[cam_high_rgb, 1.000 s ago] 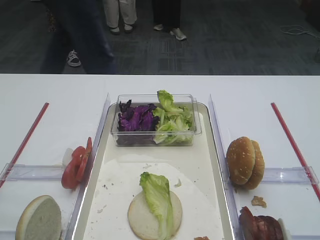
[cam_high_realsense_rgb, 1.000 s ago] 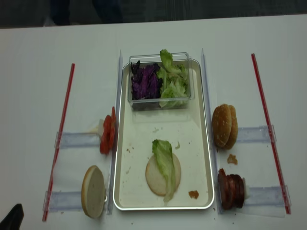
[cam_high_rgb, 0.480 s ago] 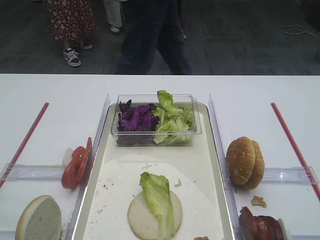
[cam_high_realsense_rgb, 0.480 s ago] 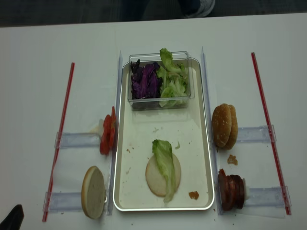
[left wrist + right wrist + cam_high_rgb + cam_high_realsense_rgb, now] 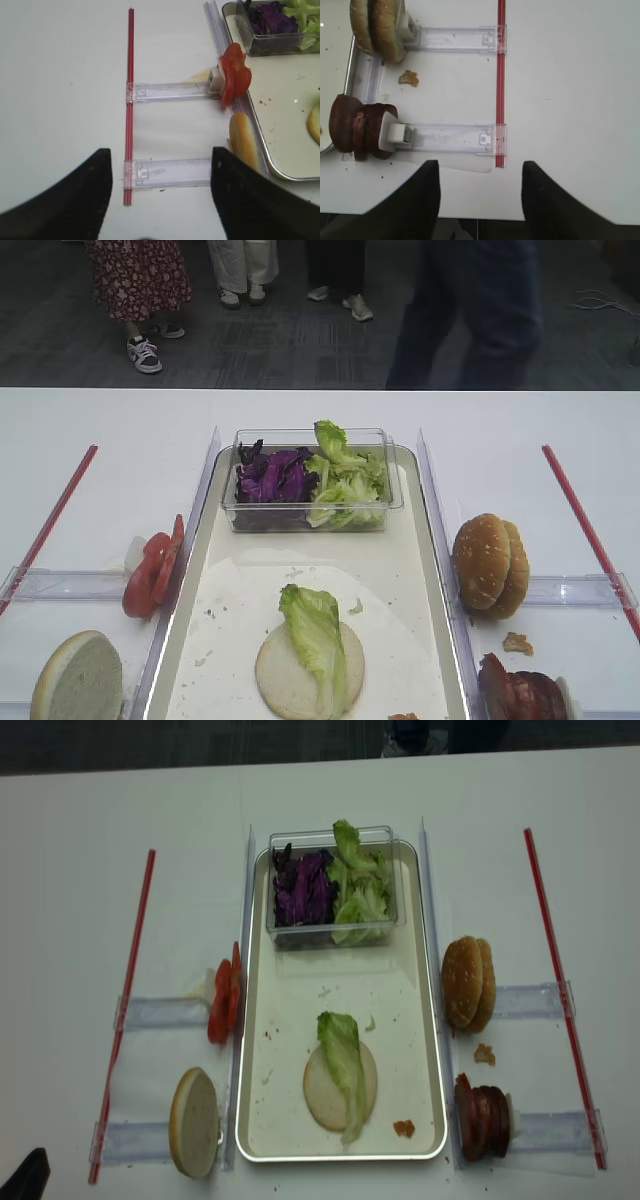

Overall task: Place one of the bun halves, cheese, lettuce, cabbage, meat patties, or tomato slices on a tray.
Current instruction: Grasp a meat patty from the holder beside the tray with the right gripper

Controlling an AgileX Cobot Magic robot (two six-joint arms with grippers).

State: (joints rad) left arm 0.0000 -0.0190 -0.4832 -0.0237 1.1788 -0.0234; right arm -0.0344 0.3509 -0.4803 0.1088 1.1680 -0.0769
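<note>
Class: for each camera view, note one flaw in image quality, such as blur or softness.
Exterior high: the walking person is motion-blurred, the tray sharp. Realsense: soft all over. Both wrist views: gripper fingers are dark and out of focus.

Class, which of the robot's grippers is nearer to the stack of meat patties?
Right. The right gripper hangs open away from the meat patties, but on their side of the tray. The left gripper is across the tray, on the side with the tomato slices.
</note>
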